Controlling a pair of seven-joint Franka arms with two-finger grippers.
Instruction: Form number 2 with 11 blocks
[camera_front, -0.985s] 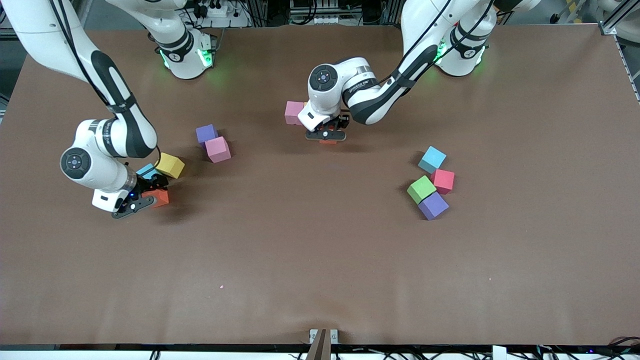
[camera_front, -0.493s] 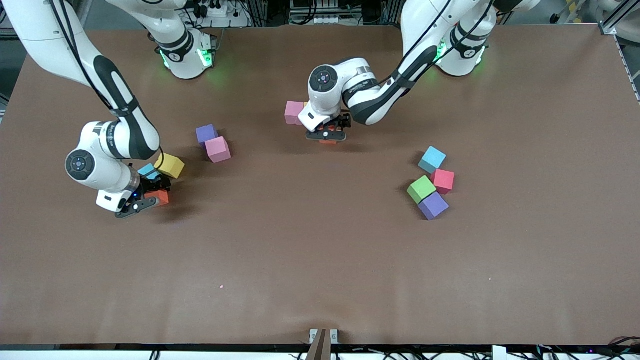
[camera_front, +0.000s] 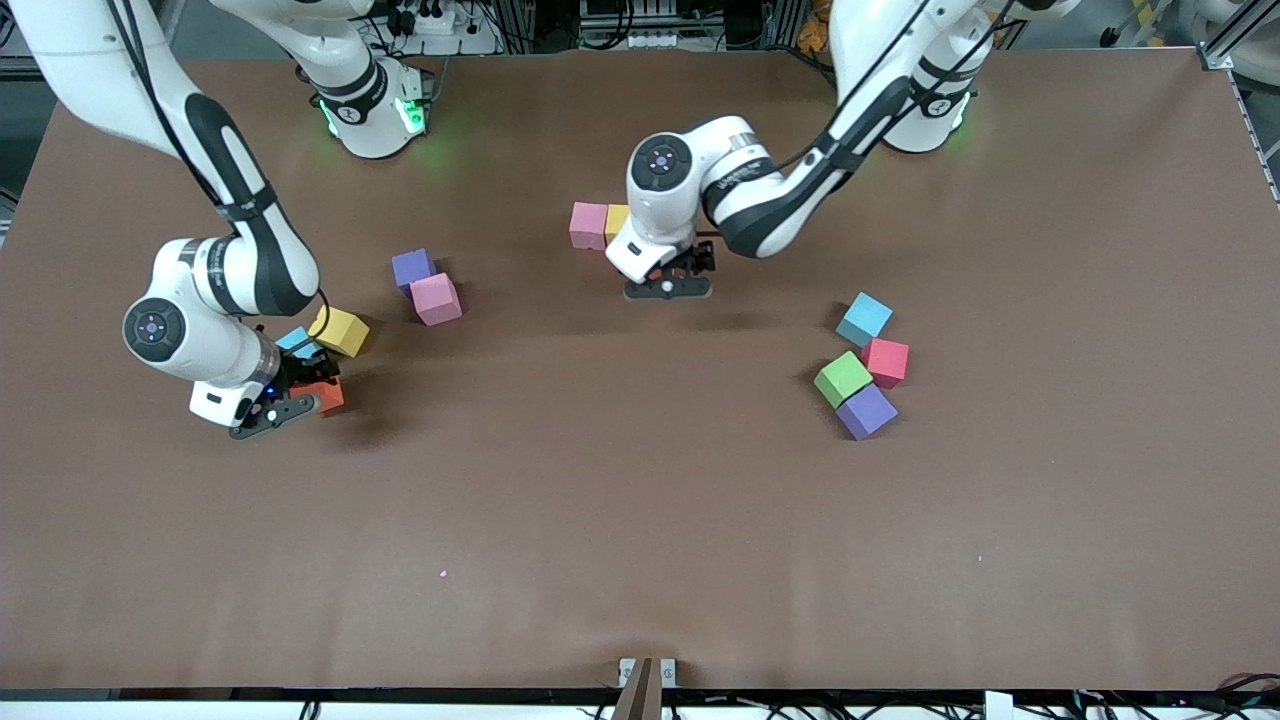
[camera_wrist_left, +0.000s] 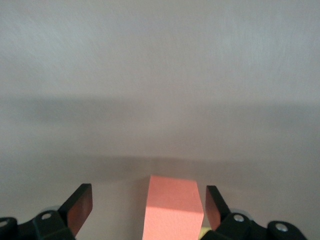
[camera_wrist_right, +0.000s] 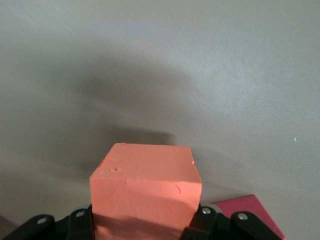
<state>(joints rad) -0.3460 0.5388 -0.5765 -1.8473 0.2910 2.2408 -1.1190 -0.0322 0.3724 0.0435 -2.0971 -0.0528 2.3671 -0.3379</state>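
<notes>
The tabletop (camera_front: 640, 520) carries the loose blocks in groups, and the number 2 has only its beginning: a pink block (camera_front: 588, 224) and a yellow block (camera_front: 617, 221) stand touching in a row, just beside the left hand (camera_front: 668, 288).

The left hand hangs low with its jaws wide apart. In the left wrist view an orange block (camera_wrist_left: 172, 207) sits between the fingers (camera_wrist_left: 80, 212) with free space on each side, so it is released and rests on the tabletop. To do this step well, the hand should rise straight up, so that no finger pushes the block out of line.

The right hand (camera_front: 285, 400) is down at the group toward the right arm's end of the tabletop. Its jaws are closed on another orange block (camera_wrist_right: 146, 192), which fills the gap between them. A light blue block (camera_front: 293, 342) and a second yellow block (camera_front: 339, 332) lie just beside this hand. I judge it should lift vertically first, then carry, because the neighbours are very close. A red block (camera_wrist_right: 247, 212) also lies near.
</notes>
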